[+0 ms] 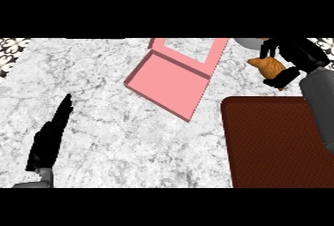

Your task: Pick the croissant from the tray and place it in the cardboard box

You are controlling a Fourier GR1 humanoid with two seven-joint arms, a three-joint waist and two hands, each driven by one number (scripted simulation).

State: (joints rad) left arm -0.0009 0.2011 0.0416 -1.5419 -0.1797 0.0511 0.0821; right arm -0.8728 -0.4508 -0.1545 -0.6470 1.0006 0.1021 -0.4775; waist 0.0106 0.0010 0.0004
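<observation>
Right hand curled round the croissant, held above the counter near the top right, beyond the tray's far edge and to the right of the box. Croissant golden-brown, ridged, partly hidden by black fingers. Grey forearm running down the right edge, over the tray's right side. Tray dark brown, woven in texture, rounded at its far-left corner. Box pink, flat and shallow, set at a slant, flap folded back toward the top; open marble between box and tray. Left hand at lower left, fingers straight, resting edge-on. White, grey-veined stone across the middle and left. Patterned strip at both upper corners.
</observation>
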